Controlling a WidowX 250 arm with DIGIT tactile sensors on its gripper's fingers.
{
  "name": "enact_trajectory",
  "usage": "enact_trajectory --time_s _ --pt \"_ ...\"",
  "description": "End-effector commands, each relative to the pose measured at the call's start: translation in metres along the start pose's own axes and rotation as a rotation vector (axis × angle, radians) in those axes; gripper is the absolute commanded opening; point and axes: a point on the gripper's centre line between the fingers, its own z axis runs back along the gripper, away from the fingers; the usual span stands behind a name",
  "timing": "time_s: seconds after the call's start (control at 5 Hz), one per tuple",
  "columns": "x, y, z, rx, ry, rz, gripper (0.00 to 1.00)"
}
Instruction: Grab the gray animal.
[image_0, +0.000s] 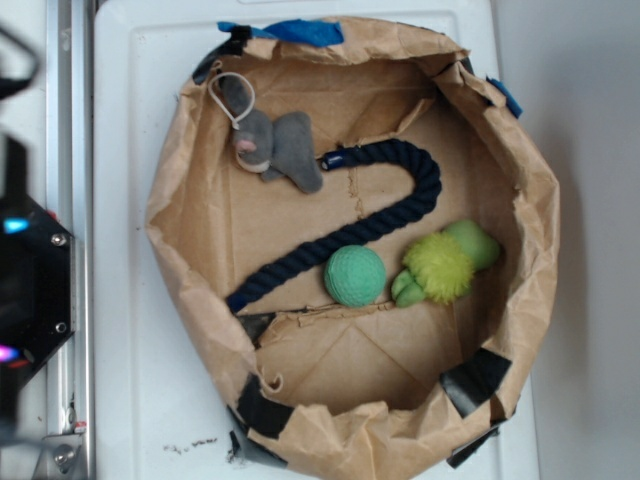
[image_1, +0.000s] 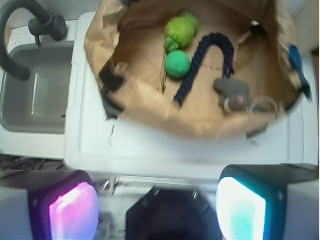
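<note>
gray animal upper left inside paper bag, beside rope | untouched | claw state: open

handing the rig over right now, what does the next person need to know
Gripper: off to the side of the paper basket, outside it, holding nothing; its fingers are open.
Gray animal: lying on the basket floor near the wall, untouched, beside one end of the navy rope.
Done: nothing yet.
Left: move over the basket, descend on the animal, grasp it, avoiding the rope.
</note>
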Motion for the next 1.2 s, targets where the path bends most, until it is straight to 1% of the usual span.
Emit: enact_trajectory --time_s 0.0,0.2,0.4,0.6,0.8,1.0 --pt "0.038 0.026 -0.027 0.016 -0.035 -0.161 1.0" --pt "0.039 0.042 -0.059 0.028 -0.021 -0.202 1.0" --pt "0.048 0.065 -0.095 0.008 0.013 -0.199 1.0" --pt "0.055 0.069 -0.115 -0.048 0.034 -0.191 1.0" --pt "0.065 0.064 -0.125 -0.099 0.052 -0.189 1.0" --pt "0.062 0.066 -0.148 -0.051 0.074 -0.178 1.0"
